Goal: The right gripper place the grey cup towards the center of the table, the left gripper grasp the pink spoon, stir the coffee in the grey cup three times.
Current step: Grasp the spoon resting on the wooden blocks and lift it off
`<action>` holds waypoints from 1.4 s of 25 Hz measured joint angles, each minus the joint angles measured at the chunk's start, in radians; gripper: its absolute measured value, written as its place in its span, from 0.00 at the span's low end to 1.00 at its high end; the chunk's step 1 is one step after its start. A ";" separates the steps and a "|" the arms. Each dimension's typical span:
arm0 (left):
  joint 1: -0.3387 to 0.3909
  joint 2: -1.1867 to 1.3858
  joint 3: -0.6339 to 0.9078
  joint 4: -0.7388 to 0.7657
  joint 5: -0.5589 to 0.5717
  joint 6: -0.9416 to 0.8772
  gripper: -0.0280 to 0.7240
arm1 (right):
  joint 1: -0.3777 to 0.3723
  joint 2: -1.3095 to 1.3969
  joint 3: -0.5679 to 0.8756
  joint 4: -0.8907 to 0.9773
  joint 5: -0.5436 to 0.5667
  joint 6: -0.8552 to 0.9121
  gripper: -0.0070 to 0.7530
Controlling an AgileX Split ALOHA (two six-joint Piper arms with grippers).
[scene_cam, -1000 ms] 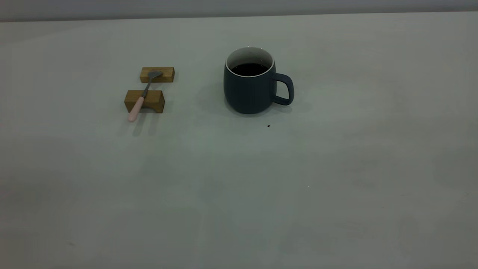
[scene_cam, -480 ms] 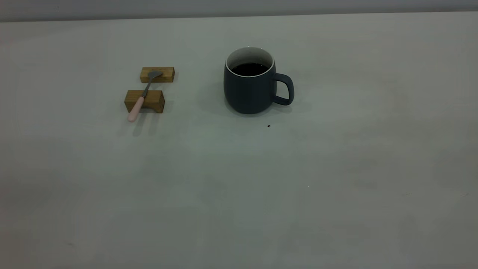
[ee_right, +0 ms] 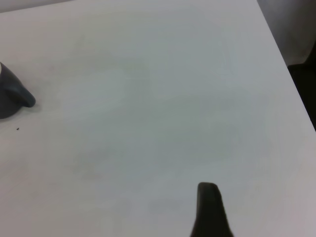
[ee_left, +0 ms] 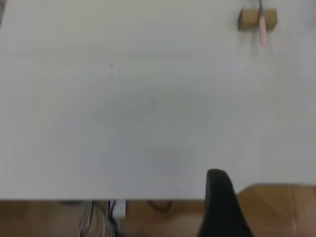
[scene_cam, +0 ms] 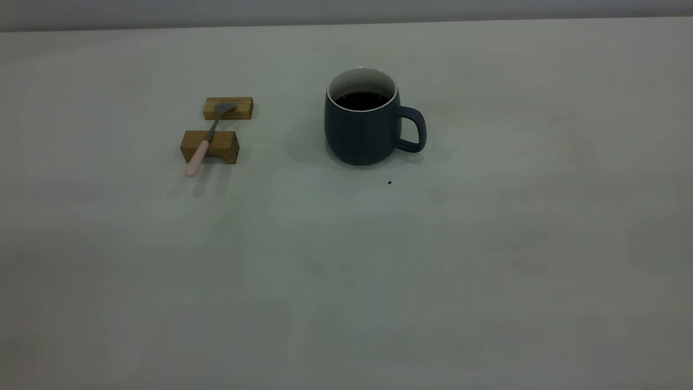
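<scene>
Left wrist view is showing one black finger of the left end effector (ee_left: 222, 207) hanging over the off-white counter (ee_left: 148, 123) edge; I cannot tell its grip. The right end effector (ee_right: 210, 210) looks alike. The pale pink spoon (scene_cam: 204, 142) is lying across two small wooden blocks (scene_cam: 210, 146), well apart from the dark grey cup (scene_cam: 364, 122) holding black coffee (scene_cam: 361, 100).

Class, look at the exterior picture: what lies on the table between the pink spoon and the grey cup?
Nothing: the exterior view shows only bare table between the pink spoon and the grey cup.

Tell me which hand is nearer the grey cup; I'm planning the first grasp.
Right, probably. The right hand has the grey cup in its wrist view, well off; the left hand faces the pink spoon, with no cup in view.
</scene>
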 joint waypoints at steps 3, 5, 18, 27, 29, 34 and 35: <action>0.000 0.193 -0.047 -0.005 -0.023 -0.002 0.81 | 0.000 0.000 0.000 0.000 0.000 0.000 0.76; 0.000 0.327 -0.082 -0.009 -0.034 -0.006 0.82 | 0.000 -0.001 0.000 0.000 0.000 0.000 0.76; -0.054 1.163 -0.314 -0.275 -0.333 0.035 0.82 | 0.000 -0.002 0.000 0.000 0.000 0.001 0.76; -0.255 1.700 -0.616 -0.070 -0.476 -0.221 0.82 | 0.000 -0.002 0.000 0.000 0.000 0.001 0.76; -0.281 1.798 -0.681 -0.046 -0.485 -0.251 0.82 | 0.000 -0.002 0.000 0.000 0.000 0.001 0.76; -0.317 1.968 -0.820 -0.036 -0.496 -0.275 0.82 | 0.000 -0.002 0.000 0.000 0.000 0.001 0.76; -0.318 1.994 -0.845 -0.036 -0.495 -0.279 0.82 | 0.000 -0.002 0.000 0.000 0.000 0.001 0.76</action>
